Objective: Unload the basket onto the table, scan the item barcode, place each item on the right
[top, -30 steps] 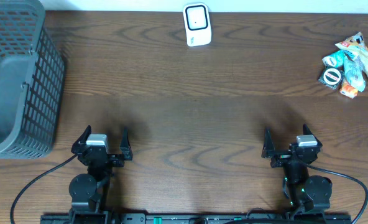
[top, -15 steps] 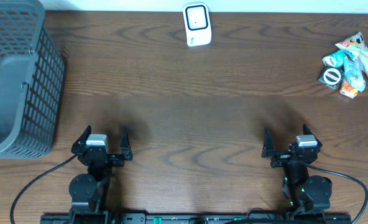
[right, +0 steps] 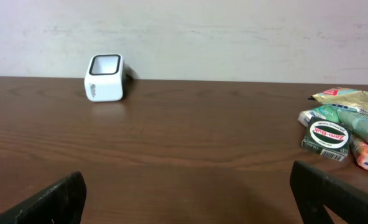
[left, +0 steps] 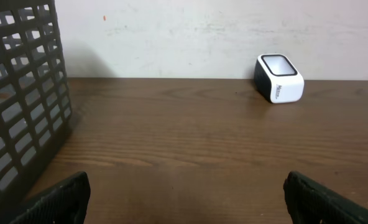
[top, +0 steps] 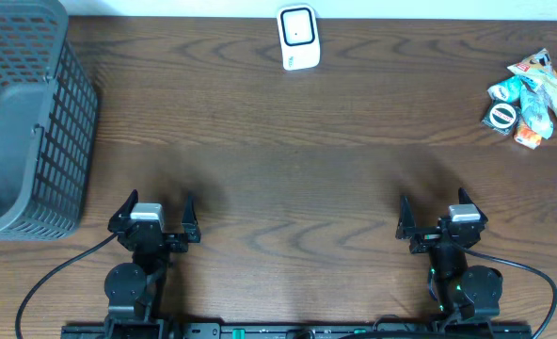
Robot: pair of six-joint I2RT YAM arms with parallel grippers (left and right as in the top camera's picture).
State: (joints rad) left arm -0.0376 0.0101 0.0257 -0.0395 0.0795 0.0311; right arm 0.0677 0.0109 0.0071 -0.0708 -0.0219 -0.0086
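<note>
A pile of small packaged items (top: 534, 97) lies at the table's far right; the right wrist view shows them (right: 342, 130) as green and orange packets with a round-labelled green box in front. The white barcode scanner (top: 298, 38) stands at the back centre, also seen from the left wrist (left: 278, 78) and the right wrist (right: 104, 78). My left gripper (top: 154, 217) rests open near the front left, nothing between its fingers (left: 59, 202). My right gripper (top: 437, 217) is open near the front right, well short of the items.
A dark grey mesh basket (top: 24, 122) fills the back left corner, its wall close to the left gripper's left side (left: 22, 106). A pale wall runs behind the table. Bare brown wood lies between the grippers and the scanner.
</note>
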